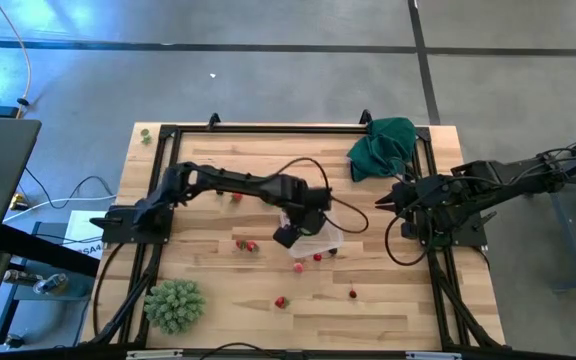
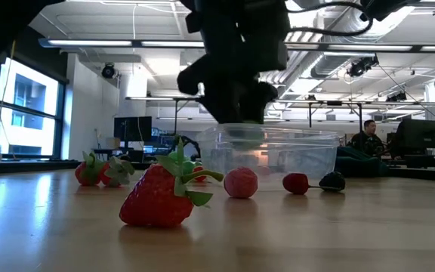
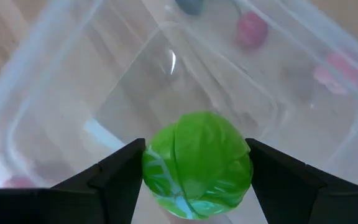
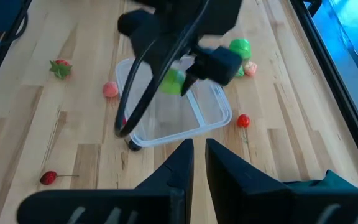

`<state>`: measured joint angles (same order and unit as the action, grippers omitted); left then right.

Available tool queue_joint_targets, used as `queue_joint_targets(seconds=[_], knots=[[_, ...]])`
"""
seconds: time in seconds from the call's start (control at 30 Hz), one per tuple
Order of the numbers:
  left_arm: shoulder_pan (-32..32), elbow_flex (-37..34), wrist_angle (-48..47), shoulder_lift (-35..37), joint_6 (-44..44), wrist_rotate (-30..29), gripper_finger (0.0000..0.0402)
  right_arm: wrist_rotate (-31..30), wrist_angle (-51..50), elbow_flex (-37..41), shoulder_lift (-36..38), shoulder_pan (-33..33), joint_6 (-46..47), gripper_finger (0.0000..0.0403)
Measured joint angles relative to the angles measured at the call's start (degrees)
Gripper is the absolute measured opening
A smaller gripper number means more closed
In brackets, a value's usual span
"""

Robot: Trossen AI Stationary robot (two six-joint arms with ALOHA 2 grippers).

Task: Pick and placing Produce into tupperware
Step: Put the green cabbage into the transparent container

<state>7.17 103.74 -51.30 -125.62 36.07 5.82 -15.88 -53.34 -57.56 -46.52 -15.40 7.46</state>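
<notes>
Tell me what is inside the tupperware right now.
Nothing clearly rests inside the tupperware: its clear floor looks bare. The left gripper holds a green round piece above it. The arm hides part of the box, so that part cannot be checked.

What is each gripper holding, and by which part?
Left gripper: green ball, pinched at its two sides, above the tupperware. Right gripper: nothing.

A bright green cabbage-like ball (image 3: 197,165) hangs pinched above the clear, rounded-corner tupperware (image 4: 210,118), which sits upright mid-table. Strawberries (image 2: 161,196) and small red berries (image 2: 295,183) lie scattered on the wood around the box
</notes>
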Motion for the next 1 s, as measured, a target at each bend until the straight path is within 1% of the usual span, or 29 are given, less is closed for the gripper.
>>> queue_joint_targets(seconds=[0.13, 1.0], knots=[[-0.17, -0.03, 0.04, -0.90, -0.06, -1.04, 0.0257, 0.01, 0.02, 0.00, -0.01, 0.00, 0.02, 0.0032], [-0.05, -0.02, -2.04, -1.03, -0.33, -0.94, 0.0258, 0.01, 0.01, 0.00, -0.02, -0.01, 0.01, 0.0032]])
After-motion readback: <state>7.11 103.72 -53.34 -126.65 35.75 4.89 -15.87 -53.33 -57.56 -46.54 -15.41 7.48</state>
